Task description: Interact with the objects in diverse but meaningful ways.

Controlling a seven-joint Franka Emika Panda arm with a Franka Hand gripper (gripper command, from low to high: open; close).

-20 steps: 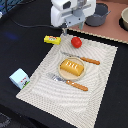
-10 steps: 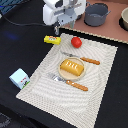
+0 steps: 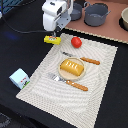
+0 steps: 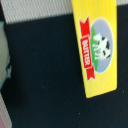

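Hovering over the far corner of the placemat (image 3: 95, 85) on the exterior view's left, the tool (image 3: 54, 36) hangs directly above the single yellow butter box (image 3: 51, 39), which lies flat on the black desk (image 3: 20, 45) just off that corner. Its jaws are partly open. The wrist view shows one box face (image 4: 96, 47) with a red "BUTTER" ribbon and a cow picture, lying on the dark surface.

One red tomato (image 3: 76, 42) sits on the placemat's far edge, near the box but apart from it. One orange ridged bread block (image 3: 71, 68) rests on one round plate (image 3: 82, 73) at the placemat's middle. Two utensils with orange handles flank the plate: a knife (image 3: 85, 59) on the far side, a fork (image 3: 70, 82) on the near side. One light blue carton (image 3: 19, 78) stands on the desk beyond the placemat's edge, at the exterior view's left. Two grey pots (image 3: 96, 14) sit at the desk's far edge.
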